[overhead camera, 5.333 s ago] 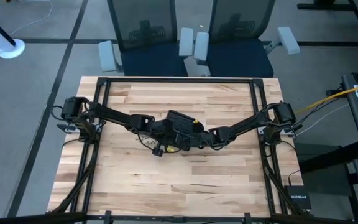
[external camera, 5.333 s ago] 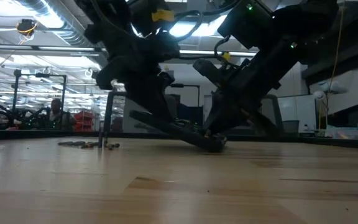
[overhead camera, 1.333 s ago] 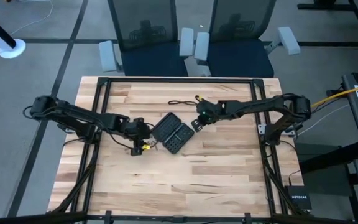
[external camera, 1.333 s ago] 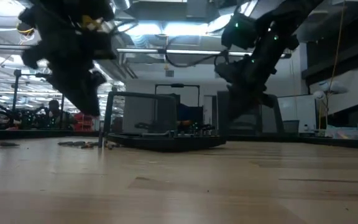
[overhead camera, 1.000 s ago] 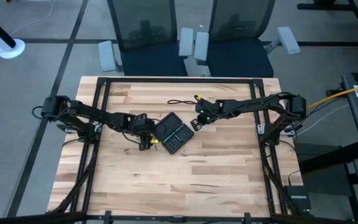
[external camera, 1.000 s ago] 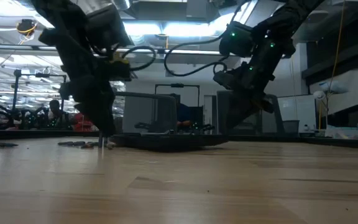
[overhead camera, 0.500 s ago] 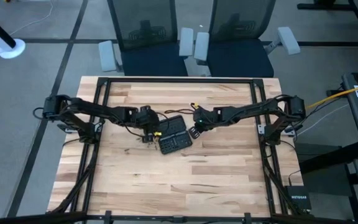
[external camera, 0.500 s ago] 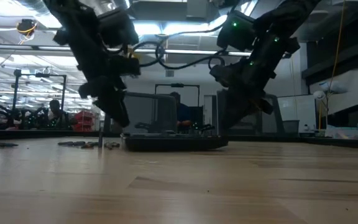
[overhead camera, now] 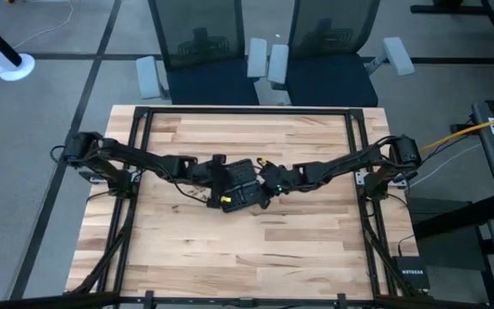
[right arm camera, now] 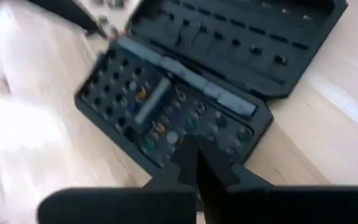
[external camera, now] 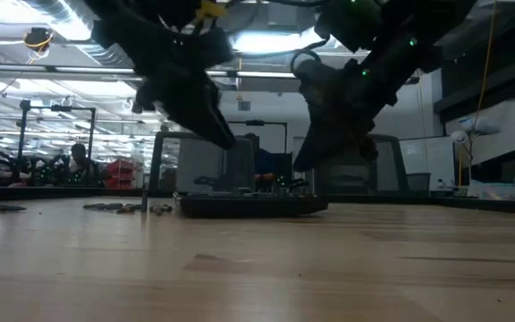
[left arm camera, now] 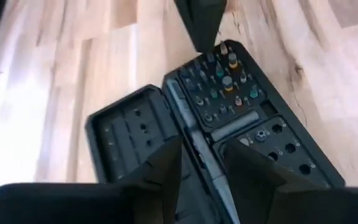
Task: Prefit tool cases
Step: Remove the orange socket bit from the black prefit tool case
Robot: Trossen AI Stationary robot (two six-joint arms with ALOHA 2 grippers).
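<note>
**A:** Start with the biggest thing. Where does each arm sit on the pale butcher-block wooden table (overhead camera: pixel 256 249)?

**B:** Both dark arms reach in from the side edges and meet near the table's middle. The left gripper (overhead camera: pixel 219 174) and the right gripper (overhead camera: pixel 270 178) face each other with the case between them.

**A:** And the case?

**B:** The small black rectangular plastic hinged tool case (overhead camera: pixel 243 184) lies opened flat on the wood, both halves up. It sits directly under and ahead of the left gripper, and just in front of the right gripper's tips. In the low view it is a thin dark slab (external camera: pixel 250 206) resting on the table, with both grippers above it.

**A:** How do the left fingers (left arm camera: pixel 160 171) stand?

**B:** Spread apart, holding nothing. In the left wrist view the case's hinge strip runs into the gap between them; the slotted half (left arm camera: pixel 235 93) holding coloured bits lies beyond the fingers, and the emptier half lies to the other side of the hinge. The right gripper's dark tip (left arm camera: pixel 199 25) pokes in at the far end of the case.

**A:** And the right fingers (right arm camera: pixel 191 155)?

**B:** Drawn together to a point, gripping nothing, just over the near edge of the bit-filled half (right arm camera: pixel 166 121).

**A:** Anything smaller?

**B:** A scatter of tiny dark loose metal bits (external camera: pixel 123 207) lies on the wood beyond the left gripper's outer side, apart from the case.
</note>
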